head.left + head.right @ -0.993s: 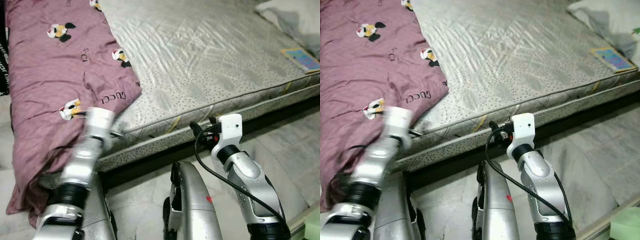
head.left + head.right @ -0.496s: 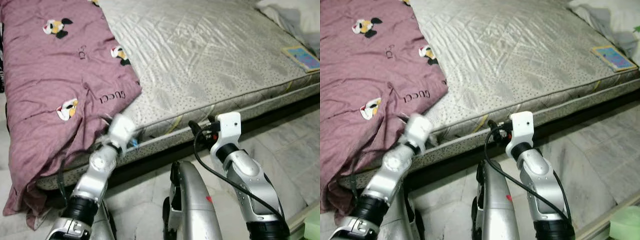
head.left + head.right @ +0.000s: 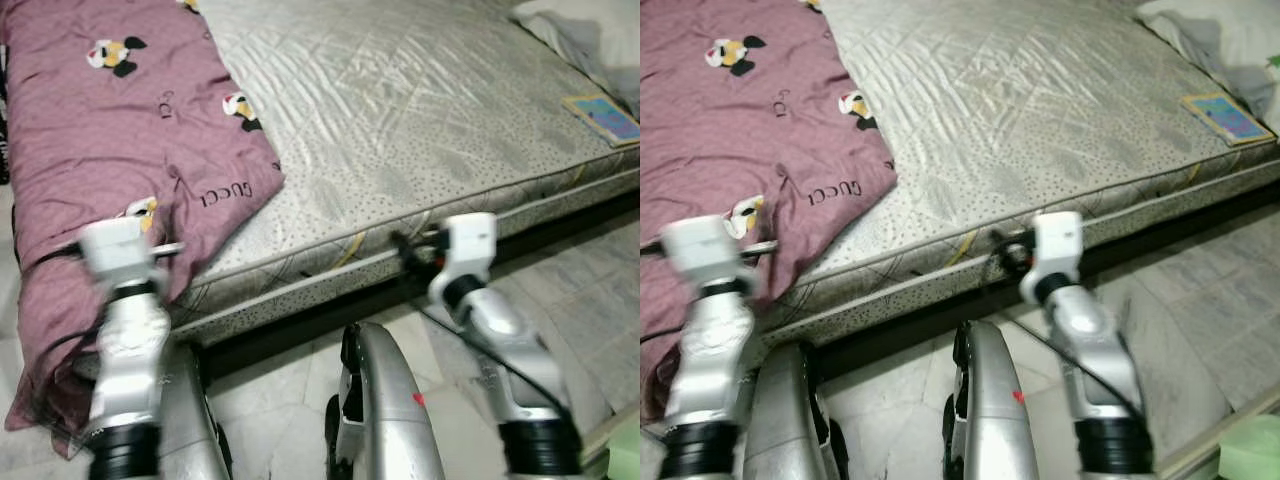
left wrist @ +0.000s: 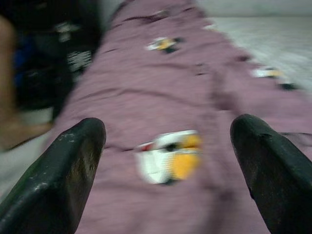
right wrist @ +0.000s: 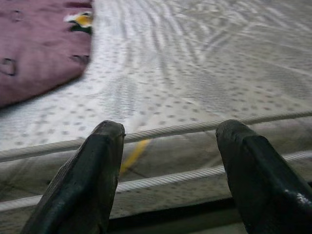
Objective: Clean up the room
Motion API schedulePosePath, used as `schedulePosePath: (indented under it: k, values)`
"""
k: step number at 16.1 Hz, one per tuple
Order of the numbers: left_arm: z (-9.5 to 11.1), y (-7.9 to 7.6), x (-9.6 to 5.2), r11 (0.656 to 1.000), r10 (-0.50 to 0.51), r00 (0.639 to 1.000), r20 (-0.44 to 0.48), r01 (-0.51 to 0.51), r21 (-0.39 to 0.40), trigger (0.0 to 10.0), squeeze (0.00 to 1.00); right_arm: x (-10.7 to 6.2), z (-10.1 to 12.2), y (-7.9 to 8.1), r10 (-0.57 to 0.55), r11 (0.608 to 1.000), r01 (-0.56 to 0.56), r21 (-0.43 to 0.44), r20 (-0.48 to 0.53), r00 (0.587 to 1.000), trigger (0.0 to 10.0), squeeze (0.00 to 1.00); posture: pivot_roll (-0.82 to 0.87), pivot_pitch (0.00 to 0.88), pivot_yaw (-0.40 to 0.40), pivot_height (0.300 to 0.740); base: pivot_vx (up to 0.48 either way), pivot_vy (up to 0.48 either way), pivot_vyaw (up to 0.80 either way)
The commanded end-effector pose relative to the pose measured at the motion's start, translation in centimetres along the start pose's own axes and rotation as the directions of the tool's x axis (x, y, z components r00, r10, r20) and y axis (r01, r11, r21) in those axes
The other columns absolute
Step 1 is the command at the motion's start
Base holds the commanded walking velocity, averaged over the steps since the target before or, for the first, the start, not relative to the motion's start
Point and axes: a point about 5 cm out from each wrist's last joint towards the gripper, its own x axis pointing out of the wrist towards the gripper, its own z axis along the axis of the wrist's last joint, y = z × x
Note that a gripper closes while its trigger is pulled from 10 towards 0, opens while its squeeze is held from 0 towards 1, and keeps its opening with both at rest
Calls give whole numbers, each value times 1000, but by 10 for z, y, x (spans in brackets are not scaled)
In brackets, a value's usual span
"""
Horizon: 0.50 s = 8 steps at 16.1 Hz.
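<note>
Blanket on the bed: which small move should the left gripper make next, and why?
Probably ease the left gripper forward onto the blanket and close. Its fingers are open and empty, aimed at the purple fabric that hangs over the mattress edge.

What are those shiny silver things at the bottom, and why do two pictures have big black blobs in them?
The silver things are a robot's two arms, seen from cameras in its head, looking down at a bed. The black blobs are fingers: each wrist carries its own small camera looking along them. The left gripper is open, its fingers spread apart in front of the purple blanket with cartoon pictures. The right gripper is open too, facing the edge of the grey mattress. Neither holds anything. A small colourful book lies on the mattress's far corner.
</note>
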Motion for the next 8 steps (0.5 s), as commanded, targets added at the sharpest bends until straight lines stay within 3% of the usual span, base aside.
schedulePosePath:
  k: [1,3,4,5,8]
  values:
    - [-4,15,2,998,62,998,-29,-62,2,10000,0,-7,-6,-12,-25,1000,24,-9,-25,999,10000,0,-101,114,-110,509,0,0,0]
    - [-6,36,16,994,105,992,-63,-103,47,10000,0,-19,-13,-16,-27,1000,27,-15,-48,998,10000,0,-109,116,-101,509,0,0,0]
    - [-6,40,22,992,116,990,-77,-113,49,10000,0,-20,-14,-15,-24,1000,23,-13,-48,999,10000,0,-109,116,-101,509,0,0,0]
    - [-9,43,34,993,108,986,-125,-101,56,10000,0,-22,-14,-12,-16,1000,15,-23,-45,999,10000,0,-115,116,-97,509,0,0,0]
    - [-18,36,51,997,35,977,-212,-19,76,10000,0,-22,-13,-10,-4,999,2,-52,-36,999,10000,0,-133,111,-90,509,0,0,0]
